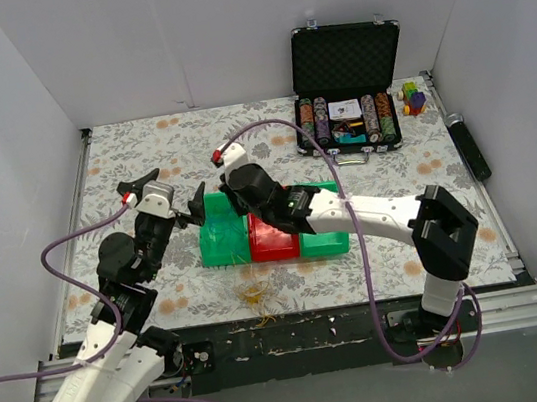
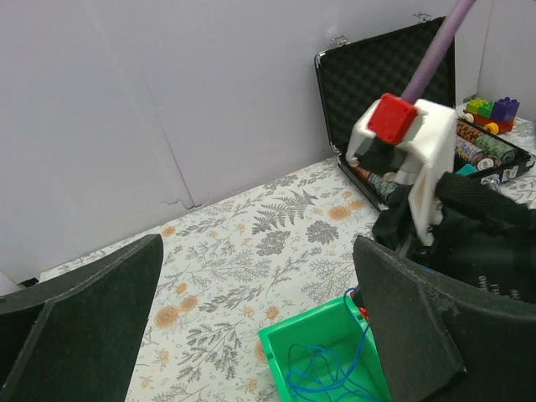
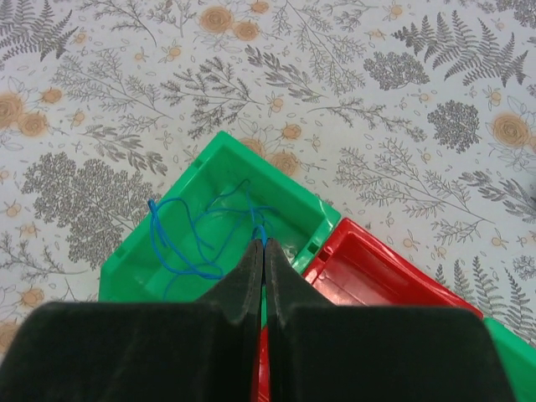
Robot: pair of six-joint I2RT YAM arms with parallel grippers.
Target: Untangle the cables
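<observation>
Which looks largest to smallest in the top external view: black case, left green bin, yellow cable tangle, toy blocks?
1. black case
2. left green bin
3. yellow cable tangle and toy blocks: too alike to rank; the tangle is loose strands, and the blocks sit farther away.

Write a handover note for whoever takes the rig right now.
Left gripper: open, empty, near the left end of the green bin.
Right gripper: fingers shut, apparently pinching the blue cable just above that bin.
Blue cable: loose loops inside the bin.
Yellow cables: small tangle near the front edge of the table.
Done: blue looks separated.
Left: release it, then untangle the yellow ones.
</observation>
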